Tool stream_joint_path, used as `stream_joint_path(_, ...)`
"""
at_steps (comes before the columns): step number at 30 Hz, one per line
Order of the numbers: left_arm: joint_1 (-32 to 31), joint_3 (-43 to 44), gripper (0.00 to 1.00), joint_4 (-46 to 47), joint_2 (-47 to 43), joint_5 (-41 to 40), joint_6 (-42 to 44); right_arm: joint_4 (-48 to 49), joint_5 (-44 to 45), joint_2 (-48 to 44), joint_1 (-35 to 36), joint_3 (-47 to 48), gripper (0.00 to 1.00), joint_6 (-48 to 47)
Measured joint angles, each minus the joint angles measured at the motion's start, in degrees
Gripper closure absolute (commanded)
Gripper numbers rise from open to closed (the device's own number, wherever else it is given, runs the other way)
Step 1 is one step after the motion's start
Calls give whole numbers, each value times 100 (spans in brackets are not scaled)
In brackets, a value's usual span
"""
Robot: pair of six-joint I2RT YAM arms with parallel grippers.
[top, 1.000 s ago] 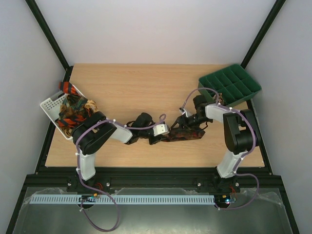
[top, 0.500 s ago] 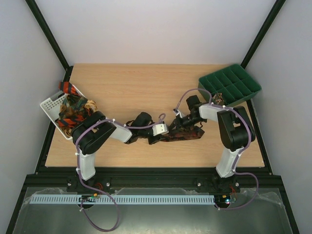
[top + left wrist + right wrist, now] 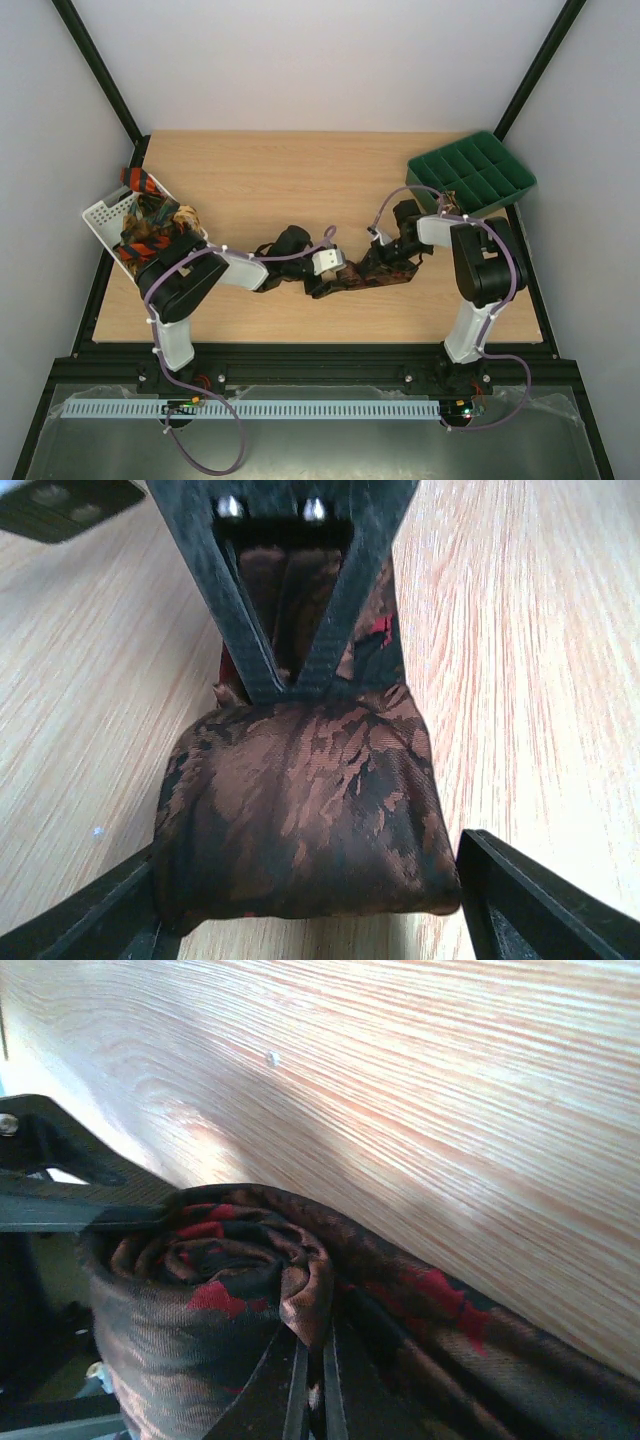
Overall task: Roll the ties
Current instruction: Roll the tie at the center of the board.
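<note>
Pinching a dark brown patterned fabric necktie (image 3: pixel 352 279) flecked with red, the right gripper (image 3: pixel 383 262) is working low over the light wooden table (image 3: pixel 260 170). It is just off the near corner of the green plastic compartment tray (image 3: pixel 508 160), on the side toward the arm bases. Seen from the left wrist camera, the right gripper (image 3: pixel 290 685) is drawing its two black fingers into a narrow V, the tips meeting on the cloth. In the right wrist camera those fingers are lying almost together, and the right gripper (image 3: pixel 312 1360) is sitting against a tight spiral of the necktie (image 3: pixel 230 1260). The unrolled length is trailing away flat over the wood grain.

The left gripper (image 3: pixel 318 283) is resting at the end of the necktie farther from the green tray, its jaws spread wide. In its own camera the left gripper (image 3: pixel 308 860) is straddling the plump, folded-over end of the necktie (image 3: pixel 300 800). Its black fingers (image 3: pixel 540 905) are standing just beside the cloth on either side and are not closing on it.

Well apart from the green tray, across the table on the left arm's side, a white slotted plastic basket (image 3: pixel 100 213) is holding a heap of other ties (image 3: pixel 150 232). Orange-and-black striped and tan-gold ones are showing among them, and one striped end is poking up past the basket's far rim.
</note>
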Motion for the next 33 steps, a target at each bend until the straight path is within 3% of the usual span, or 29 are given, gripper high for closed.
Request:
stream_joint_path(12, -20, 160, 24, 319, 236, 116, -820, 365, 70, 22, 90, -136, 99, 210)
stream_joint_path(15, -68, 319, 33, 400, 505, 96, -962, 442, 0, 61, 111, -138, 99, 282)
stream_joint_path(18, -92, 507, 51, 402, 719, 68, -977, 450, -22, 72, 111, -138, 98, 308)
stream_joint_path(22, -105, 546, 64, 363, 752, -11, -831, 428, -7, 85, 107, -111, 86, 282)
stream_joint_path(28, -127, 398, 66, 328, 597, -365, -269, 140, 210, -52, 68, 63, 53, 13)
stream_joint_path(33, -131, 122, 64, 326, 376, -516, 2, -192, 164, -267, 63, 63, 50, -111)
